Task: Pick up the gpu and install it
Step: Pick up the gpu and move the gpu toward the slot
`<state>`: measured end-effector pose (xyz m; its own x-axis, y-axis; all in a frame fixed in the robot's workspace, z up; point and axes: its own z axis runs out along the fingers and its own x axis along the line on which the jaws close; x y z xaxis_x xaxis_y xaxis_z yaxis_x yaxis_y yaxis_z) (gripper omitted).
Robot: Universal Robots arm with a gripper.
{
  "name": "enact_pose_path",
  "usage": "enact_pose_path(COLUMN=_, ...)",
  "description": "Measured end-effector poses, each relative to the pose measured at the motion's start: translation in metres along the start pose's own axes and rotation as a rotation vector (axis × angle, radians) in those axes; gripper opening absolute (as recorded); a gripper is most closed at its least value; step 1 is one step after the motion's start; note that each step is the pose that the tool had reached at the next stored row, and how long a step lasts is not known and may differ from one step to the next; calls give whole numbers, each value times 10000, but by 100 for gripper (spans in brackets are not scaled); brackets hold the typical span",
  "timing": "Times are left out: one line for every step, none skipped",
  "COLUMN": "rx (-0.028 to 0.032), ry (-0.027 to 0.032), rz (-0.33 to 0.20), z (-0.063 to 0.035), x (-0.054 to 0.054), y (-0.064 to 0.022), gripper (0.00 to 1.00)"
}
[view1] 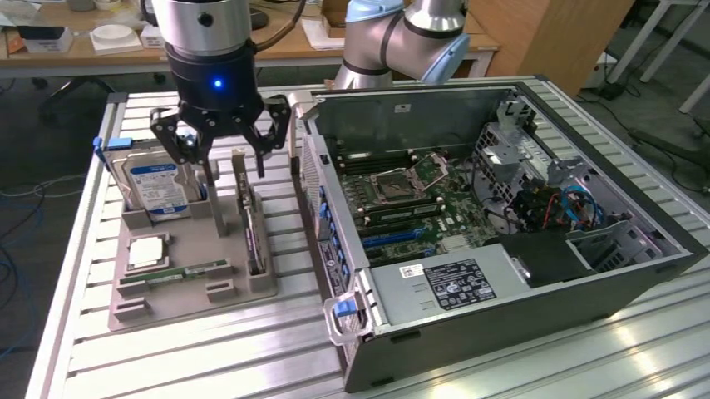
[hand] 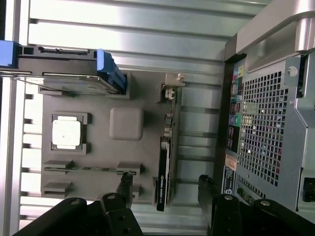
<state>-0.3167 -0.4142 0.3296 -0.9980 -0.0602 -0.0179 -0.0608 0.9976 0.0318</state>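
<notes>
The gpu (view1: 251, 226) is a thin dark card standing on edge in a slot of the grey tray (view1: 189, 301), its pale bracket at the far end. My gripper (view1: 222, 158) hangs open above the tray, over the card's near end, and holds nothing. In the wrist view the gpu (hand: 165, 164) runs lengthwise below me. Its near end sits between my two spread fingertips (hand: 127, 180), with a clear gap on both sides. The open computer case (view1: 621, 274) lies on its side at the exterior view's right, motherboard (view1: 411, 199) exposed.
The tray also holds a silver hard drive (view1: 155, 187) standing upright, a square processor (view1: 146, 249) and a green memory stick (view1: 178, 274). The case wall (hand: 266, 132) stands close beside the tray. Everything rests on a slatted aluminium table (view1: 222, 366).
</notes>
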Motion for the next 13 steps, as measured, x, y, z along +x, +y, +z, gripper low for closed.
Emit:
enact_pose_path(rx=1, ry=-1, rz=0, z=4, x=0, y=0, gripper=65)
enact_pose_path(rx=1, ry=0, rz=0, z=8, x=0, y=0, gripper=65)
enact_pose_path(rx=1, ry=0, rz=0, z=12, x=0, y=0, gripper=65)
enact_pose_path(rx=1, ry=0, rz=0, z=16, x=0, y=0, gripper=65)
enact_pose_path(rx=1, ry=0, rz=0, z=20, x=0, y=-1, gripper=65)
enact_pose_path(rx=1, ry=-1, rz=0, z=25, x=0, y=-1, gripper=65)
enact_pose_path(rx=1, ry=-1, rz=0, z=29, x=0, y=-1, gripper=65)
enact_pose_path(rx=1, ry=-1, rz=0, z=33, x=0, y=-1, gripper=65)
enact_pose_path(rx=1, ry=-1, rz=0, z=37, x=0, y=-1, gripper=65)
enact_pose_path(rx=2, ry=0, rz=1, z=41, x=1, y=-1, gripper=65)
enact_pose_path(rx=2, ry=0, rz=0, z=45, x=1, y=-1, gripper=65)
enact_pose_path(rx=2, ry=0, rz=0, z=49, x=1, y=-2, gripper=65)
enact_pose_path(rx=2, ry=-1, rz=0, z=53, x=1, y=-2, gripper=65)
